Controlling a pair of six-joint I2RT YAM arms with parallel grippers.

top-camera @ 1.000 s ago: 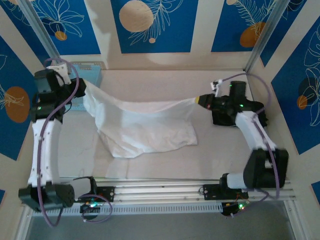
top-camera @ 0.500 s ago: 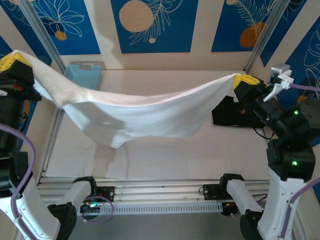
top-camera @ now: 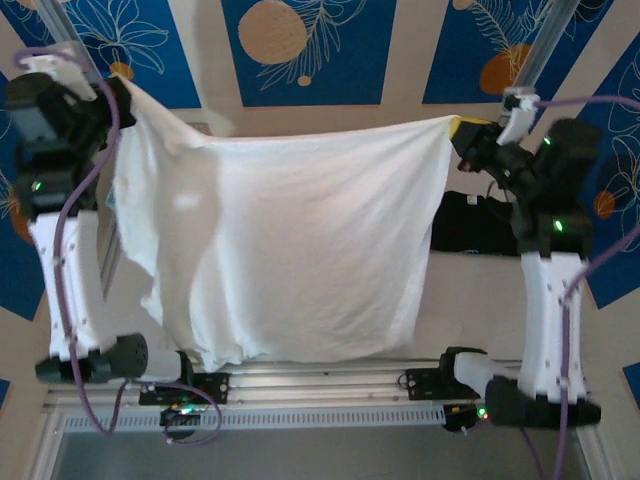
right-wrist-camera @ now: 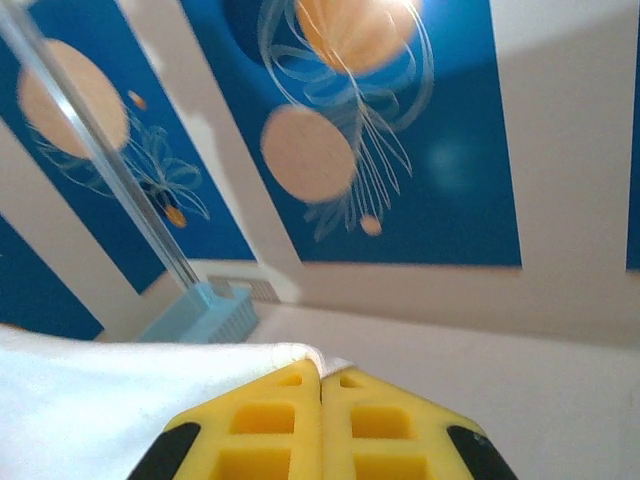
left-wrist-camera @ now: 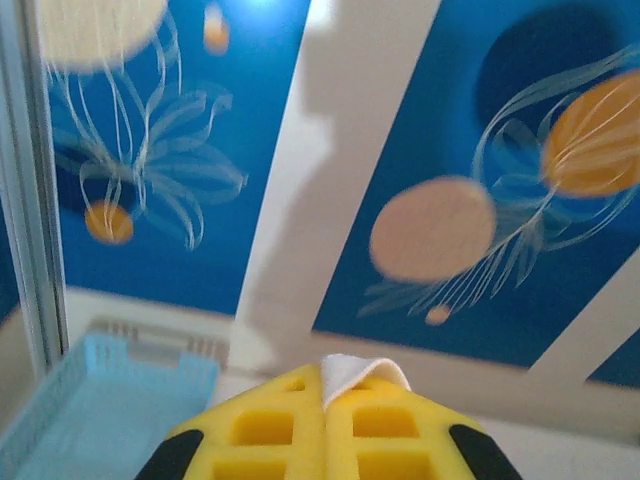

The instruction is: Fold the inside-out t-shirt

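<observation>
One t-shirt (top-camera: pixel 290 250), one black garment (top-camera: pixel 470 225), one basket (left-wrist-camera: pixel 90 400).

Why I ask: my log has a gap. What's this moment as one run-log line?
t-shirt: held up, spread wide | left gripper: shut on one top corner | right gripper: shut on other top corner | black garment: lying at right

**A robotics lab test cell**

The white-shelled jointed left arm (top-camera: pixel 65 270) and the matching right arm (top-camera: pixel 545 300) stand bolted to a ribbed aluminium rail (top-camera: pixel 330 385) at the near edge of a plain cream tabletop (top-camera: pixel 480 300); purple cables (top-camera: pixel 600 98) loop off them, and small green lights (top-camera: pixel 558 225) glow on their joints; slanted silver metal frame posts (top-camera: pixel 548 45) box the table in; the walls are blue panels printed with orange discs and white line-drawn flowers (top-camera: pixel 310 50); a pale blue slotted plastic basket (left-wrist-camera: pixel 90 400) sits at the back left.
</observation>
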